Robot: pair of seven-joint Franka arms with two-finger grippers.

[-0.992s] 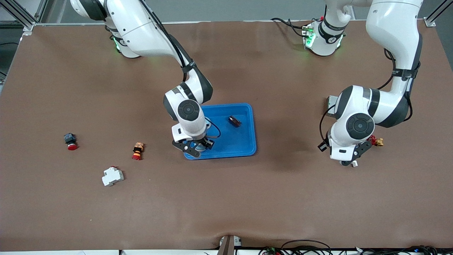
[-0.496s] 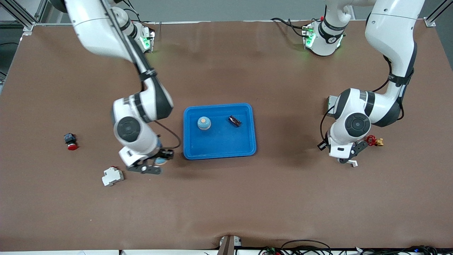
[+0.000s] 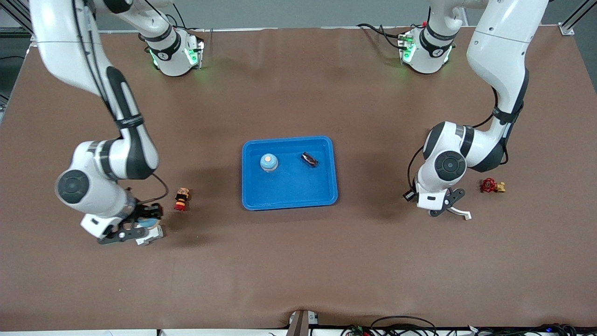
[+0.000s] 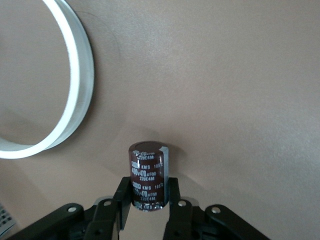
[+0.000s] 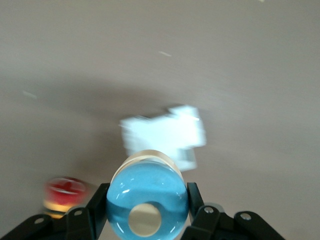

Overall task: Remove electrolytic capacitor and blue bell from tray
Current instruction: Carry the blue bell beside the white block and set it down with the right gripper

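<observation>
My right gripper [image 3: 133, 228] [image 5: 147, 206] is shut on a blue bell [image 5: 147, 197] with a cream button. It hangs over the white breaker [image 3: 153, 236] toward the right arm's end of the table. My left gripper [image 3: 445, 207] [image 4: 148, 194] is shut on a dark brown capacitor [image 4: 148, 175], low over bare table toward the left arm's end. The blue tray [image 3: 289, 198] at mid-table holds another blue bell [image 3: 269, 162] and a dark capacitor [image 3: 309, 159] lying on its side.
A red and orange push button [image 3: 182, 199] lies between the right gripper and the tray. A red valve with a brass fitting [image 3: 492, 186] lies beside the left gripper. A white curved rim [image 4: 80, 85] shows in the left wrist view.
The right arm swung from the tray to over the white breaker, carrying a bell; a bell now shows in the tray. The left gripper came down lower over the table.
</observation>
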